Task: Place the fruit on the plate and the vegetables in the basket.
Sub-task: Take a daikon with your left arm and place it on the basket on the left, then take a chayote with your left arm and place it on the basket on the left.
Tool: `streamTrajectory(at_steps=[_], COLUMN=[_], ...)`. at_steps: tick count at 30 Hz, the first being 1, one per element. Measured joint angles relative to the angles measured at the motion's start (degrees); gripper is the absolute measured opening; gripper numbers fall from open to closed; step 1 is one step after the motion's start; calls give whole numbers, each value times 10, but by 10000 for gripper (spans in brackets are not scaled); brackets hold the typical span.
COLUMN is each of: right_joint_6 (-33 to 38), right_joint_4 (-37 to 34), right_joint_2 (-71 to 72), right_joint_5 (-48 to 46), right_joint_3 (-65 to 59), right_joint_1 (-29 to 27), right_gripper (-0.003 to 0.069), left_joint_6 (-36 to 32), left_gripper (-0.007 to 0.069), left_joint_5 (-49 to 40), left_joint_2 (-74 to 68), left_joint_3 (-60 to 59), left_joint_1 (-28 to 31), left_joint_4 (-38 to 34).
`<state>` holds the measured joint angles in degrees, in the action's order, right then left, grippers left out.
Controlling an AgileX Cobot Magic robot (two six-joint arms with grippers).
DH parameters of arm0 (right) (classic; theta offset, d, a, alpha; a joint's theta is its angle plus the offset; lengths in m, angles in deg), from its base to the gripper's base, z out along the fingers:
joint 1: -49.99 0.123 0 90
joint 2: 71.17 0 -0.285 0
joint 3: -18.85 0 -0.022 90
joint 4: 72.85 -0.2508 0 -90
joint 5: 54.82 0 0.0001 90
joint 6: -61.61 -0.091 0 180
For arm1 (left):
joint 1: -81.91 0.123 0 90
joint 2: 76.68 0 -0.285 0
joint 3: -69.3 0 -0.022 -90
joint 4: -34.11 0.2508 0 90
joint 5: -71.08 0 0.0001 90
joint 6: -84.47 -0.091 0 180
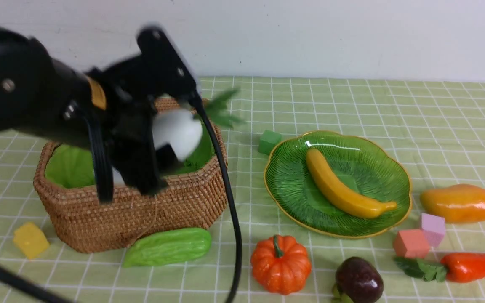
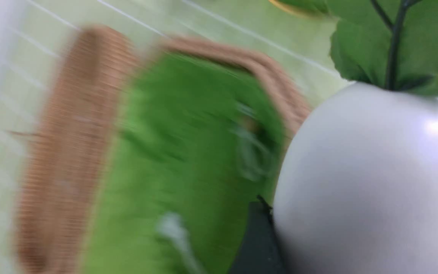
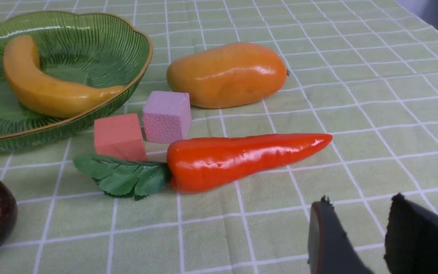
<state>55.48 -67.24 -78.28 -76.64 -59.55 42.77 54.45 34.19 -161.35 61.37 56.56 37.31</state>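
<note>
**Desk:** Front view: what runs under it?

**Photographer:** The left gripper (image 1: pixel 141 168), blurred, clamps the white radish (image 1: pixel 179 132) above the open wicker basket (image 1: pixel 175 202), with the radish's leaves poking out past the far rim. The cucumber (image 1: pixel 167 247) lies on the checked cloth just beside the basket's near wall. The pumpkin (image 1: pixel 280 263), the purple-brown fruit (image 1: pixel 359 280) and the carrot (image 1: pixel 474 266) are strung along the near edge. The banana (image 1: pixel 339 189) rests in the green plate (image 1: pixel 293 185), and the mango (image 1: pixel 459 203) sits on the cloth just to the plate's right.

**Desk:** And the left wrist?

**Photographer:** It is heavily smeared. The radish looms large, pressed against one dark finger (image 2: pixel 259 243). The basket's green lining and woven rim lie beyond it.

**Desk:** Right wrist?

**Photographer:** The right gripper (image 3: pixel 359 199) hangs over bare cloth, jaws parted with nothing between them. The carrot lies near it, leaves toward a salmon block (image 3: pixel 118 136) and a lilac block (image 3: pixel 166 116) that stand side by side. The mango lies beyond those, on the cloth. The banana curves inside the plate, and the purple-brown fruit sits on the cloth near the plate's rim.
</note>
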Motion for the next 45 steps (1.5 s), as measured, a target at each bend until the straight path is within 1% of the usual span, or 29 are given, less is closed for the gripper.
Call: streamTrajectory(at_steps=[4,8,12,17,18,20,21,22,24,28,31,33,36,38,39,40,41,43,45], right_joint_6=[0,0,0,0,0,0,0,0,0,0,0,0,0,0,0,0,0,0,0], right_joint_4=[0,0,0,0,0,0,0,0,0,0,0,0,0,0,0,0,0,0,0], right_joint_2=[0,0,0,0,0,0,0,0,0,0,0,0,0,0,0,0,0,0,0], right_joint_5=[0,0,0,0,0,0,0,0,0,0,0,0,0,0,0,0,0,0,0], right_joint_3=[0,0,0,0,0,0,0,0,0,0,0,0,0,0,0,0,0,0,0], right_joint_1=[0,0,0,0,0,0,0,0,0,0,0,0,0,0,0,0,0,0,0], right_gripper=[242,242,242,242,242,242,242,242,242,242,242,242,242,242,242,242,242,242,242], left_joint_6=[8,22,27,39,45,53,53,56,58,58,45,27,-2,-7,-9,-9,-9,-8,-1], left_gripper=[536,536,536,536,545,600,607,645,664,663,646,633,606,589,587,580,572,568,567], left_joint_5=[62,83,97,101,100,95,95,90,79,52,40,40,35,27,25,17,4,-4,3], left_joint_2=[-29,-79,-145,-184,-189,-190,-190,-186,-176,-134,-68,-22,39,60,61,63,60,52,26], left_joint_3=[15,16,16,16,16,16,16,16,16,16,15,14,-1,-18,-23,-35,-60,-81,-130], left_joint_1=[73,109,113,113,113,113,113,113,113,112,93,66,-3,-43,-47,-66,-89,-99,-101], left_joint_4=[8,10,14,-4,-8,-14,-14,-15,-16,-18,-25,-39,-77,-93,-95,-99,-100,-93,-54])
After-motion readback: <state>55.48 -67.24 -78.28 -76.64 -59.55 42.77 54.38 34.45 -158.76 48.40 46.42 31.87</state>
